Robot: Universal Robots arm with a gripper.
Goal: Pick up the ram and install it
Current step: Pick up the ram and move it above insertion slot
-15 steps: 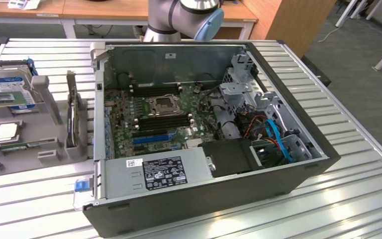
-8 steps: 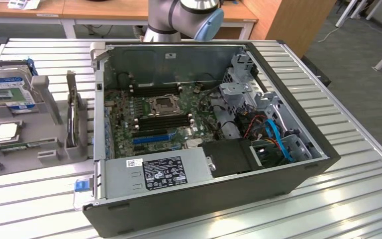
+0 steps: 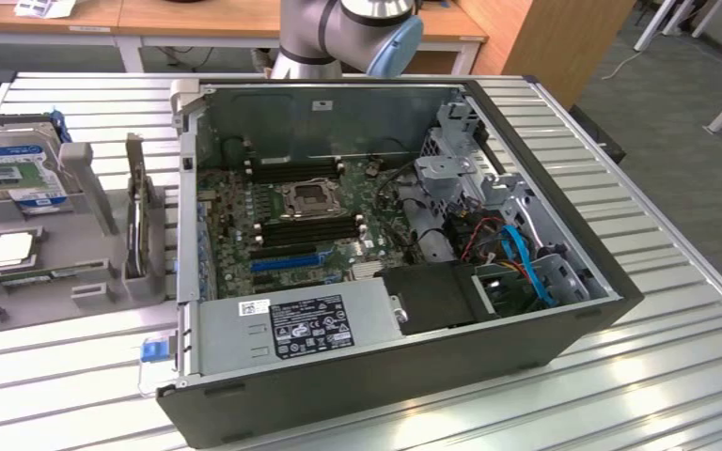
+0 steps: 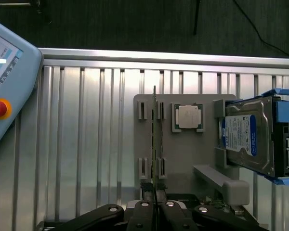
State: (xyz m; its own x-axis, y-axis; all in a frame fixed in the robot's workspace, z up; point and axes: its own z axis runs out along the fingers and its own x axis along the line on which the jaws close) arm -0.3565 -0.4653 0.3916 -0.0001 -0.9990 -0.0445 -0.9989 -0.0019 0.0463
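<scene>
The ram [image 4: 154, 139] is a thin green stick held on edge above a grey holder plate [image 4: 183, 154]. In the exterior view the ram [image 3: 57, 274] shows in front of the hard drive, left of the open computer case. My gripper [image 4: 154, 197] hangs well above the holder. Its black fingers [image 4: 143, 208] are shut together with the ram between them. The motherboard's black memory slots [image 3: 311, 228] lie inside the case beside the processor socket [image 3: 307, 197]. The arm's upper part [image 3: 349, 28] stands behind the case.
On the holder sit a square silver processor chip [image 4: 188, 116] and a blue-labelled hard drive [image 4: 250, 139]. A teach pendant [image 4: 9, 82] with a red button lies on the slatted metal table. Inside the case are a power supply [image 3: 298, 324], cables and a drive cage [image 3: 462, 178].
</scene>
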